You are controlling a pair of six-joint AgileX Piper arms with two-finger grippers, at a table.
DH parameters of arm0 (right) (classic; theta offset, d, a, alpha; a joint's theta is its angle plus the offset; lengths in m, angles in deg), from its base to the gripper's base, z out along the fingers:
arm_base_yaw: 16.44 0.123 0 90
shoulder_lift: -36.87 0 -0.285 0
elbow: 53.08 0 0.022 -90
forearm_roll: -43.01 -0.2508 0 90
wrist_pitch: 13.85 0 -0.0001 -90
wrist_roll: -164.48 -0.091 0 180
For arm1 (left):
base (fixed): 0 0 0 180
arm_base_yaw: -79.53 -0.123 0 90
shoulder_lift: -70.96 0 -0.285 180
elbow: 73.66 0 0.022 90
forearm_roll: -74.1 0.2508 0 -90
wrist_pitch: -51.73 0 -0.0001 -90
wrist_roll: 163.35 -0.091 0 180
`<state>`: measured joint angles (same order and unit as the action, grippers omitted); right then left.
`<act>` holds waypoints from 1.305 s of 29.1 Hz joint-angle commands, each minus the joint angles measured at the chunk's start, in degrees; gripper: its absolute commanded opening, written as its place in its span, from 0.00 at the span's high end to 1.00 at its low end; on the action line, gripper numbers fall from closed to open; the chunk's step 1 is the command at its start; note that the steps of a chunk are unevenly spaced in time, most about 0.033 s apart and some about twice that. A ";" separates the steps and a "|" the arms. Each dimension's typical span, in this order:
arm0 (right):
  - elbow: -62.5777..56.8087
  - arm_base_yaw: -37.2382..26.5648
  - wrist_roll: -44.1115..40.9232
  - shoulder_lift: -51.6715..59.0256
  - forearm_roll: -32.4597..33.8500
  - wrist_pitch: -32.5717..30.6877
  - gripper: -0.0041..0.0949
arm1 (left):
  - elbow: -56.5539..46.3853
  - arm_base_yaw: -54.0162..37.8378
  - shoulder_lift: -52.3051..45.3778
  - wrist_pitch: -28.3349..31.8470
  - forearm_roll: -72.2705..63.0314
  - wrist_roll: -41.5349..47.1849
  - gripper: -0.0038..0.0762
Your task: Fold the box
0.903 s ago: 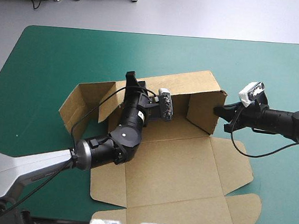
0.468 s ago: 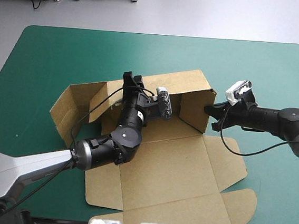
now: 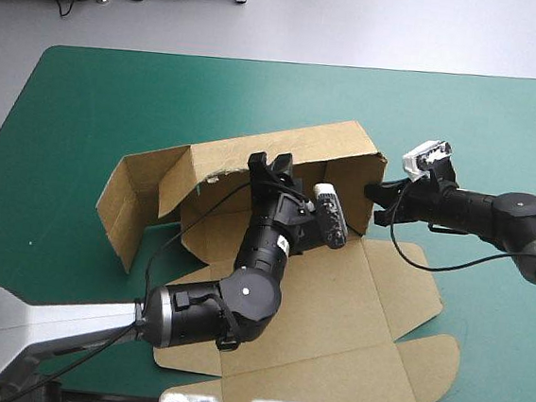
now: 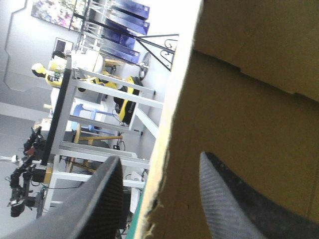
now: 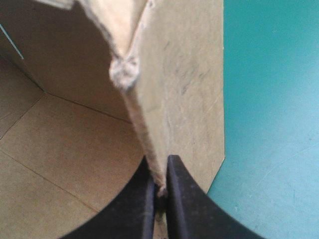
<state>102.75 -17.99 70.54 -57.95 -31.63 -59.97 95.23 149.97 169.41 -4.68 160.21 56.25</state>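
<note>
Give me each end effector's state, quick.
Left end effector: open, astride a raised wall of the box.
Right end effector: shut on the box's side wall.

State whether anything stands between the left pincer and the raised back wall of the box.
Nothing visible does. The open left pincer straddles the edge of the raised back wall of the box, with one finger on each side.

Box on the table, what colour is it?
The box is plain brown; the high view shows it best.
</note>
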 commanded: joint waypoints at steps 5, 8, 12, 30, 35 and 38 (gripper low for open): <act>3.50 0.32 -6.87 2.57 -2.35 0.34 0.96 | 5.47 -1.18 -7.29 -7.04 12.84 6.07 0.67; 6.52 0.32 -11.14 4.01 -1.05 0.54 0.96 | 7.22 -7.22 -10.68 -5.35 12.53 9.40 0.89; 12.13 0.32 -23.43 5.17 8.11 0.64 0.96 | 9.70 -17.12 -14.27 -2.57 7.22 10.72 0.96; 30.34 7.61 -62.46 -1.56 45.66 -18.29 0.96 | 14.60 -50.79 -21.49 5.53 -39.93 -15.64 0.95; 31.56 7.72 -59.12 -9.72 45.56 -15.75 0.96 | 14.60 -51.78 -21.49 4.92 -42.86 -16.47 0.95; 31.66 7.71 -56.36 -12.18 45.66 -11.30 0.93 | 14.60 -51.78 -21.49 4.92 -44.44 -19.34 0.95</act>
<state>134.12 -10.46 11.33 -69.95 12.30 -70.37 107.87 98.30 149.48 -2.02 115.09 38.33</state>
